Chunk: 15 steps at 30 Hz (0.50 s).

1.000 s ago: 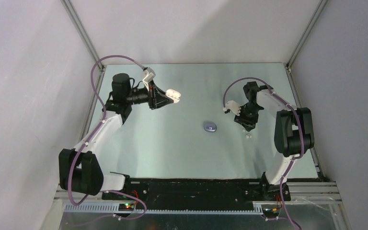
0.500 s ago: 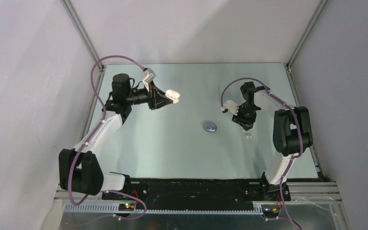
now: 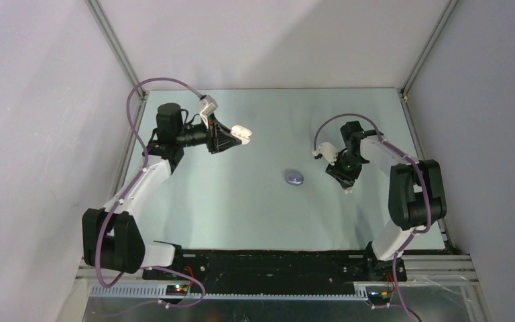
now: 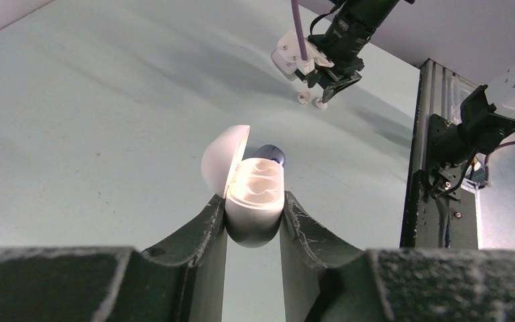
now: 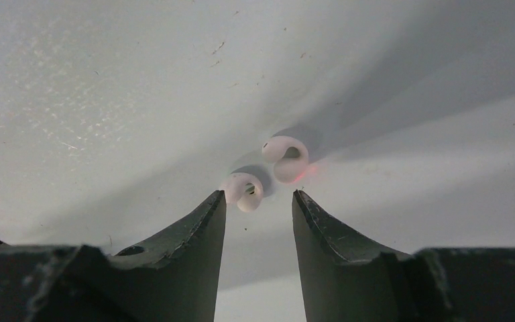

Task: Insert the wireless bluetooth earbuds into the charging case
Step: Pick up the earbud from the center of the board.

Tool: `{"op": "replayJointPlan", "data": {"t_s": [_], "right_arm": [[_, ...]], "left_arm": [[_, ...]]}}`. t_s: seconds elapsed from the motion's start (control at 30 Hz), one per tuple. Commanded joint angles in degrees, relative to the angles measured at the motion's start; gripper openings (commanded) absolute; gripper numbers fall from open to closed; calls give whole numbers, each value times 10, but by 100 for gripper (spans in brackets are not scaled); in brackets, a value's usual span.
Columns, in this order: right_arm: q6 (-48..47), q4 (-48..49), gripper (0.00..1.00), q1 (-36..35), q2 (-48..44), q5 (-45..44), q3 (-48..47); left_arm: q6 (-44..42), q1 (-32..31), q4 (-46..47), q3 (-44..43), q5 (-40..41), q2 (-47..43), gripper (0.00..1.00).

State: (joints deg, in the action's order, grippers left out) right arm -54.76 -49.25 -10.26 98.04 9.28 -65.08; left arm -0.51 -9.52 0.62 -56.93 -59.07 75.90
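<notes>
Right gripper [image 5: 257, 201] jaws empty, part-open above two white earbuds [image 5: 243, 190] lying just beside each other, so closing may nudge or pinch both; left gripper [image 4: 253, 204] jaws clamp open white case [image 4: 258, 184].

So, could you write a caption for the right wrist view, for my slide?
Right gripper, jaws open, hovers over two white earbuds lying on the table.

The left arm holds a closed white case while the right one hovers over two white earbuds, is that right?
Not quite. The white case in the left gripper is open, its lid flipped up, as the left wrist view shows. The right gripper does hover, open, over two white earbuds.
</notes>
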Motion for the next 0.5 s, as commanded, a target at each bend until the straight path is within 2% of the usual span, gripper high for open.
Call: {"op": "replayJointPlan", "data": {"t_s": [0.0, 0.47], "right_arm": [[16, 42, 45, 12, -35, 10, 14], [-8, 68, 43, 16, -18, -9, 27]], "left_arm": [[-17, 5, 3, 0, -1, -16, 0], [-27, 5, -3, 11, 4, -28, 0]]}}
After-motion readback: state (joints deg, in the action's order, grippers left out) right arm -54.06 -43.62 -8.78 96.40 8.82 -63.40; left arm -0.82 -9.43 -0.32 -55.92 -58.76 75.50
